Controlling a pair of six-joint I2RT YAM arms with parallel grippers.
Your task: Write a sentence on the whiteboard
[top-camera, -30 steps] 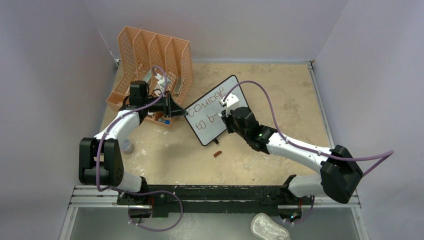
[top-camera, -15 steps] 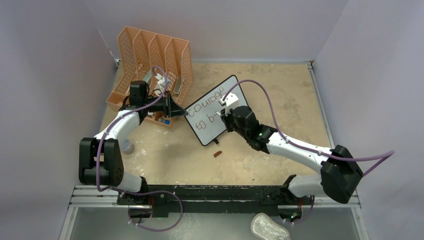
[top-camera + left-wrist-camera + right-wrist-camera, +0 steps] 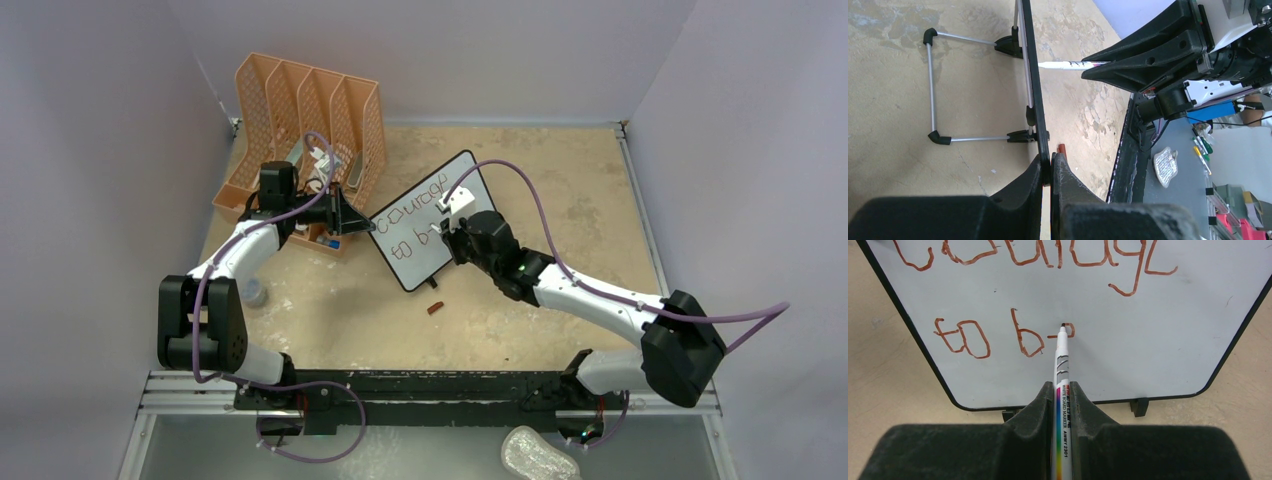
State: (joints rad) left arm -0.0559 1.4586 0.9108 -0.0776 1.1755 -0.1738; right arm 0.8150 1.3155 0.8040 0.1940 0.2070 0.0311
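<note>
Mid-word on the second line of the sentence: "courage" across the top in reddish-brown strokes, "to b" below, then a short dash and a small loop barely formed. Written on the whiteboard, propped upright near the middle of the bench and turned at an angle. Tip of the marker right at that loop, barrel clamped in the right hand, closed tight around it. Over at the board's left edge, left hand pinched shut on the black frame, steadying it. Step in hand, by the look of it: shaping the "e" of "be", with the last word not yet begun, so perhaps a little past halfway. Calls next for a small curling stroke, closing the loop and sweeping round without lifting, and light pressure so as not to shove the board against the left hand's hold. From the right wrist: letters and tip contact plain as day, nothing of the left hand. From the left wrist: board edge-on, wire stand behind it, marker meeting the face from the far side, no writing readable. From overhead: the whole layout, orange file rack at the far left, and a small brown piece on the bench just in front of the board, possibly the cap.
</note>
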